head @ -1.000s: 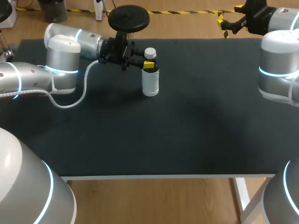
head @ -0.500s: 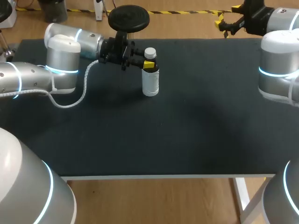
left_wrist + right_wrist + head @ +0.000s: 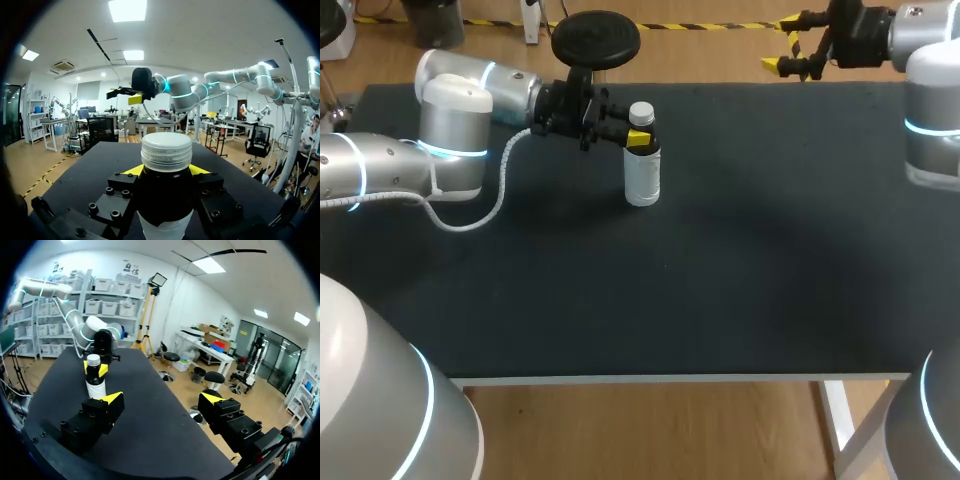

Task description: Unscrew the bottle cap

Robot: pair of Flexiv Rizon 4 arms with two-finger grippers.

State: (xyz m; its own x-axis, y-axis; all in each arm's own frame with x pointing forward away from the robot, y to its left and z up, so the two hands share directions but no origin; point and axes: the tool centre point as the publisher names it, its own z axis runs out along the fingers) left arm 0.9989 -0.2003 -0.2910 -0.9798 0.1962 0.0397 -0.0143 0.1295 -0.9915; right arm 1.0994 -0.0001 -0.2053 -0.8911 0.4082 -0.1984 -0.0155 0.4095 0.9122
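Note:
A white bottle point(image 3: 642, 178) with a dark neck and a white ribbed cap point(image 3: 641, 113) stands upright on the far left-centre of the black table point(image 3: 720, 280). My left gripper point(image 3: 640, 138) comes in level from the left and is shut on the bottle's neck just under the cap. In the left wrist view the cap point(image 3: 166, 149) rises above the gripper point(image 3: 165, 171), whose yellow tips press the bottle point(image 3: 165, 195) from both sides. My right gripper point(image 3: 786, 47) hangs open over the table's far edge, well right of the bottle. In the right wrist view its open fingers point(image 3: 162, 401) look toward the distant bottle point(image 3: 95, 382).
A white coiled cable point(image 3: 500, 190) droops from my left arm onto the table beside the bottle. The table's front edge point(image 3: 670, 377) runs across the near side, and its dark top spreads between the bottle and my right arm.
My right arm has swung its open gripper leftward along the table's far edge. The left gripper and the bottle have not moved.

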